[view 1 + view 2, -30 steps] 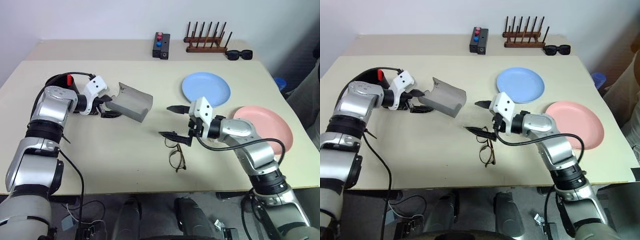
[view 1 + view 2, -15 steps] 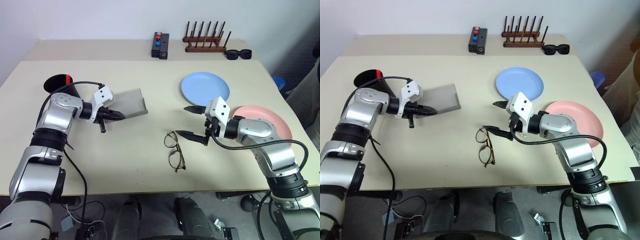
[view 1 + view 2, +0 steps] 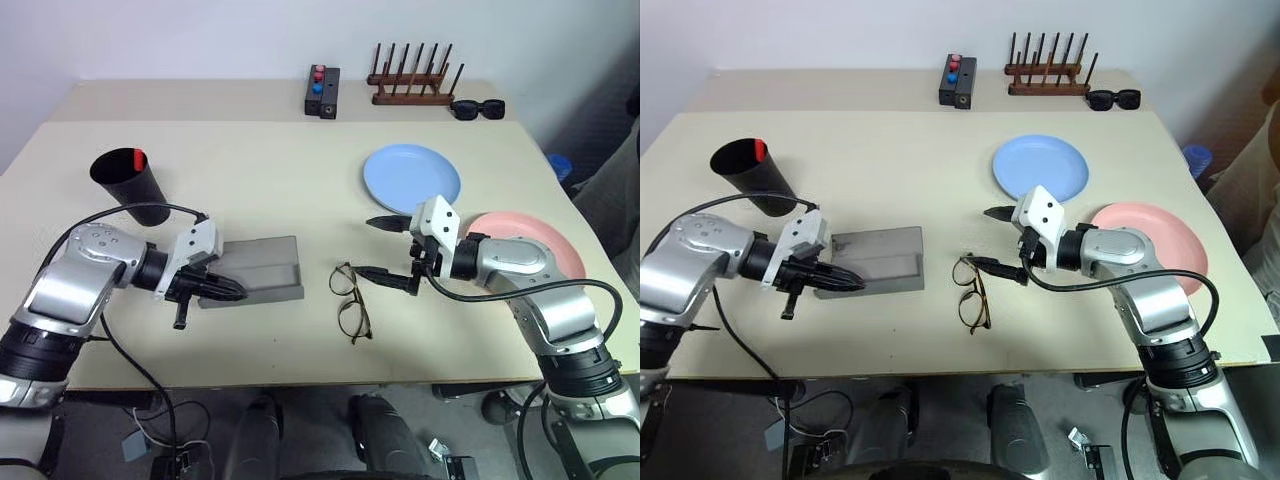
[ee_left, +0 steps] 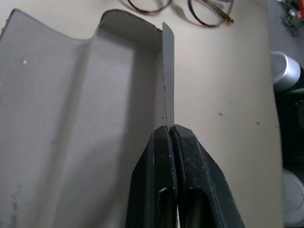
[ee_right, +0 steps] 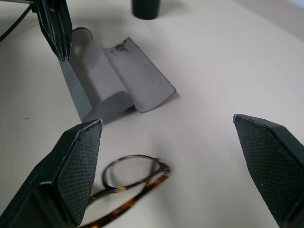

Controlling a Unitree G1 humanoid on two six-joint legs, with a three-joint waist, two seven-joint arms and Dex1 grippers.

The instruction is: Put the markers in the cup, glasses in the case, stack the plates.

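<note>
The grey case (image 3: pixel 258 270) lies open on the table, front left. My left gripper (image 3: pixel 222 290) is shut on the thin front side wall of the case (image 4: pixel 71 118), with the fingers (image 4: pixel 164 156) pressed together on the wall's edge. The dark-rimmed glasses (image 3: pixel 350 301) lie folded open just right of the case. Just right of the glasses my right gripper (image 3: pixel 368 247) hovers open, empty. The black cup (image 3: pixel 130 186) stands behind the left arm with a red-ended marker (image 3: pixel 138 158) in it. A light blue plate (image 3: pixel 412 178) and a pink plate (image 3: pixel 545 243) lie apart on the right.
At the back edge stand a black box with red and blue buttons (image 3: pixel 322 90), a wooden peg rack (image 3: pixel 415 82) and black sunglasses (image 3: pixel 478 108). Bare tabletop lies between the case and the blue plate. The table's front edge runs close below the glasses.
My left gripper closed on the case's front side wall and drew the case back toward the front left of the table. The right gripper shifted slightly right, staying open.
</note>
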